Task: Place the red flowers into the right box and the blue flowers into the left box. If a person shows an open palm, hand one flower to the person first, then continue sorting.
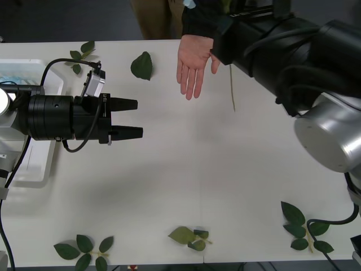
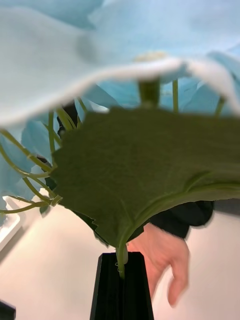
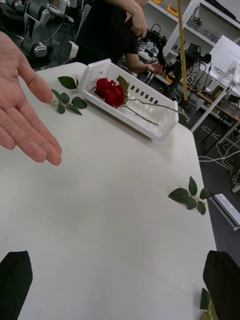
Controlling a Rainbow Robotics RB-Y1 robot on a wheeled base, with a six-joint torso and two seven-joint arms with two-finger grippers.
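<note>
Two deep-red roses lie binned; the right gripper [image 2: 120, 280] — clenched on a pale-blue hydrangea stem [image 2: 75, 65] — nears the bare open palm [image 1: 193, 61]; left gripper [image 1: 131, 118] released.

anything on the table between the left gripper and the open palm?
No. In the front view the table is bare from the left gripper to the open palm; a loose leaf lies off to the side.
</note>
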